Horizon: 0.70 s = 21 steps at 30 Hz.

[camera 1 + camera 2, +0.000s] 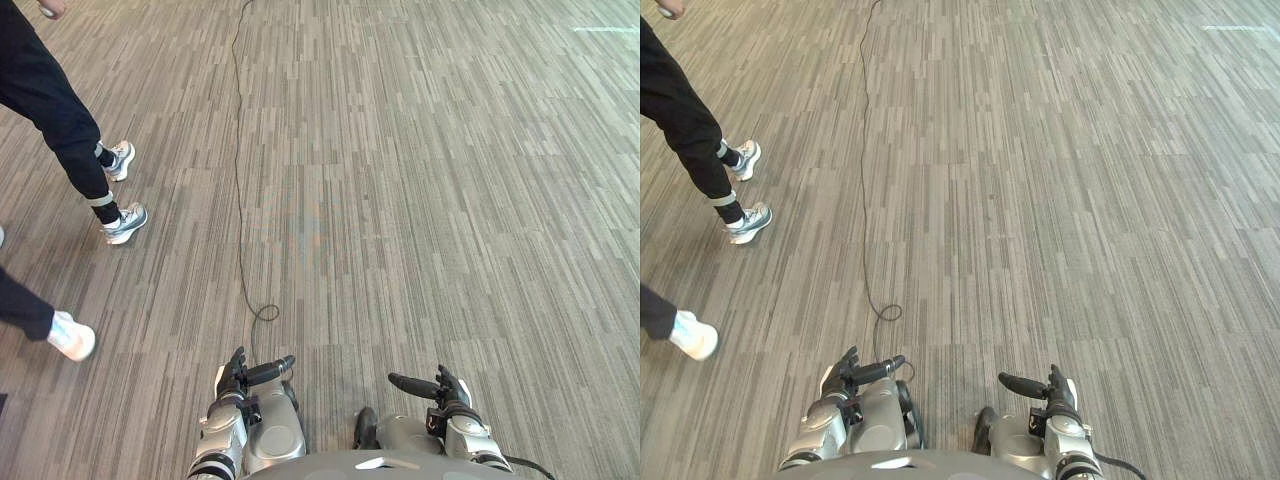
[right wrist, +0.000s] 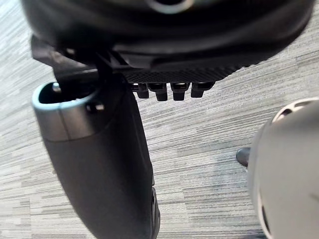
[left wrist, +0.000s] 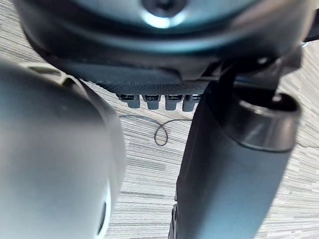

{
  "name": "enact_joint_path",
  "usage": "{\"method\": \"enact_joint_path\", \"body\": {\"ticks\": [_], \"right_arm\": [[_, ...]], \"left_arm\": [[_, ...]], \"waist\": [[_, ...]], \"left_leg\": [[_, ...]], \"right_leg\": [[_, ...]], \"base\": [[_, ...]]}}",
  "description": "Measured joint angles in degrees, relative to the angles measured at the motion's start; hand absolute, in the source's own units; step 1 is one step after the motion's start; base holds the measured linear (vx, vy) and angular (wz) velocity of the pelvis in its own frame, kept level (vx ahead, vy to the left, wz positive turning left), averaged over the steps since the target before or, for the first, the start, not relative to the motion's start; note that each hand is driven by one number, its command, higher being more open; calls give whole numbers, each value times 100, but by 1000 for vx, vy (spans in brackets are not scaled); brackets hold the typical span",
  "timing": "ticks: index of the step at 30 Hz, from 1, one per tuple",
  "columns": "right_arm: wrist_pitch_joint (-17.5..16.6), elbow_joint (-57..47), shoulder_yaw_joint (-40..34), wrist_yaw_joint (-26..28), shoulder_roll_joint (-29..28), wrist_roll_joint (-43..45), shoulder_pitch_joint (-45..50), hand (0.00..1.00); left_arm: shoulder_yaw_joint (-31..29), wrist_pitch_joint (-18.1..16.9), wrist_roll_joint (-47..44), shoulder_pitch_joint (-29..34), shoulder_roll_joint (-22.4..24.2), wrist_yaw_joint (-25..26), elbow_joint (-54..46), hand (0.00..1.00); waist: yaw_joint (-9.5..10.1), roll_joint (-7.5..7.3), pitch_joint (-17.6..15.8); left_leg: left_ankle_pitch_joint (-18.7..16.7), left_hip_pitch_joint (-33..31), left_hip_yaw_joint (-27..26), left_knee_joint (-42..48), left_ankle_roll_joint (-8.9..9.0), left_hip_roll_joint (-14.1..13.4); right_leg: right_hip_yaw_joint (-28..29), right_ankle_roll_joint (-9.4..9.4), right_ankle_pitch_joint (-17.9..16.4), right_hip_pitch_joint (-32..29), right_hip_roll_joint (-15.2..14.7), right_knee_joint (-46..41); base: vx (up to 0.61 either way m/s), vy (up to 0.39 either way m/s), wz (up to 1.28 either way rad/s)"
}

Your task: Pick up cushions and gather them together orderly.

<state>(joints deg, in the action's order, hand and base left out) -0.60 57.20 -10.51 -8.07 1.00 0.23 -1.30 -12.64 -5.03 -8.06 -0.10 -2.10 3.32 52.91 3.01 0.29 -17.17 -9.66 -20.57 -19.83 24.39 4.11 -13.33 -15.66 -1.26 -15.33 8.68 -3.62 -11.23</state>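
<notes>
Striped carpet floor [image 1: 420,200] carrying a person's legs [image 1: 60,130]; left hand [image 1: 235,380] and right hand [image 1: 445,388] hanging over floor, fingers relaxing apart.

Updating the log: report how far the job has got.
Nothing looks done: nothing is piled on the carpet. Nothing is in hand: the left robot hand and right robot hand hang open and empty. All the picking and gathering is left.

Both robot hands [image 1: 238,378] [image 1: 447,389] low, fingers relaxed
</notes>
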Motion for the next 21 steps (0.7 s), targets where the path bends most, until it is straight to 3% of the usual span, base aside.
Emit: {"method": "enact_joint_path", "body": {"ticks": [1, 2, 3, 4, 5, 6, 7, 8, 9, 10, 11, 13, 15, 17, 18, 19, 20, 21], "right_arm": [[0, 45, 9, -9, -34, 0, -2, 100], [-2, 124, 48, -5, -137, 0, -27, 100], [-3, 133, 49, 4, -198, -1, -36, 100], [-6, 156, 40, 36, -335, -4, -23, 100], [-20, 194, -25, 54, -431, -11, -4, 100], [-21, 195, -26, 54, -431, -11, 1, 100], [-36, 221, -76, 51, -381, -10, 136, 100], [-74, 208, -58, 61, -350, -11, 155, 100], [-75, 200, -57, 66, -344, -11, 146, 100], [-59, 183, -57, 85, -311, -11, 87, 100], [-98, 88, 15, 92, -266, -8, 74, 100], [-196, -56, 47, 95, -242, -12, 100, 100], [-274, -65, 49, 117, -176, -12, 39, 100], [-263, -11, 49, 129, -77, -11, -59, 100], [-246, -8, 45, 134, -14, -12, -75, 100], [-211, 32, 43, 155, 21, -4, -76, 100], [-182, 52, 21, 169, 19, 41, -81, 100], [-184, 107, -35, 175, 124, 82, -135, 100]], "left_arm": [[15, 2, -33, -25, -22, 4, 22, 100], [48, 10, -30, -32, -86, -2, 78, 100], [49, 11, -31, -44, -126, -4, 89, 100], [16, 20, -40, -76, -205, -3, 115, 100], [-18, 29, -73, -75, -305, -19, 133, 100], [-14, 28, -73, -74, -307, -20, 133, 100], [106, 10, -68, -39, -302, -3, 158, 100], [376, 17, -68, -85, -374, -5, 312, 100], [458, 16, -68, -125, -378, 4, 356, 100], [532, 86, -67, -154, -366, -3, 441, 100], [568, 146, -64, -118, -377, 6, 515, 100], [573, 159, -63, -13, -365, 16, 537, 100], [655, 163, -63, -62, -375, 15, 679, 100], [795, 183, -53, -98, -361, -8, 766, 100], [811, 184, -34, -94, -315, -12, 778, 100], [840, 184, -31, -73, -352, -15, 812, 100], [855, 184, -30, -63, -365, -13, 829, 100], [891, 187, -16, -44, -374, -9, 938, 100]], "waist": [[45, -95, 41], [49, -232, 143], [41, -314, 169], [40, -406, 203], [191, -411, 271], [190, -414, 276], [179, -407, 478], [82, -558, 576], [46, -581, 560], [16, -574, 506], [-46, -499, 454], [-91, -458, 426], [-119, -422, 400], [-184, -346, 350], [-238, -272, 276], [-286, -305, 229], [-308, -316, 213], [-345, -201, 179]], "left_leg": [[707, 39, 15, -357, -227, 215], [1035, 151, -23, -440, -742, 402], [977, 141, -45, -314, -772, 424], [706, 44, -44, 313, -732, 303], [310, -242, -78, 1595, -883, 45], [300, -247, -76, 1601, -879, 45], [69, -36, 21, 1147, -775, 191], [-416, 415, -23, 848, -764, 505], [-521, 557, -30, 756, -827, 599], [-670, 892, -51, 635, -829, 640], [-716, 1393, -144, 342, -779, 654], [-724, 2045, -295, -174, -716, 671], [-687, 2542, -389, -617, -615, 662], [-682, 2953, -505, -993, -550, 631], [-686, 3279, -596, -1249, -309, 603], [-689, 3557, -611, -1443, -167, 650], [-695, 3639, -599, -1493, -72, 678], [-669, 3901, -602, -1575, 74, 553]], "right_leg": [[105, -139, -83, 188, -139, 105], [219, -160, -49, 230, -310, 143], [250, -194, 23, 232, -363, 153], [400, -248, 293, 357, -428, 170], [713, -387, 555, 489, -432, -156], [714, -387, 555, 486, -432, -165], [780, -501, 483, 296, -532, -877], [865, -774, 634, -417, -938, -2684], [862, -886, 693, -728, -1062, -3366], [771, -714, 583, -1215, -1164, -4358], [563, -452, 425, -1577, -1202, -4802], [56, -218, 270, -2010, -1213, -4803], [-518, 0, 124, -2446, -1144, -4096], [-1090, 14, 198, -2796, -1003, -2638], [-1377, 18, 626, -2865, -805, -1384], [-1422, 97, 1212, -2859, -677, -588], [-1369, 237, 1519, -2831, -647, -557], [-1283, 724, 1898, -2783, -519, -788]], "base": [[748, 304, -41], [753, 296, -36], [618, 241, -25], [569, 260, -38], [543, 278, -36], [395, 232, -41], [483, 295, 1], [480, 265, 8], [570, 270, 12], [461, 140, -13], [560, 137, -24], [464, 80, -31], [466, 11, -21], [552, -40, -1], [550, -108, 9], [561, -130, 10], [588, -147, 4], [735, -225, -14]]}}
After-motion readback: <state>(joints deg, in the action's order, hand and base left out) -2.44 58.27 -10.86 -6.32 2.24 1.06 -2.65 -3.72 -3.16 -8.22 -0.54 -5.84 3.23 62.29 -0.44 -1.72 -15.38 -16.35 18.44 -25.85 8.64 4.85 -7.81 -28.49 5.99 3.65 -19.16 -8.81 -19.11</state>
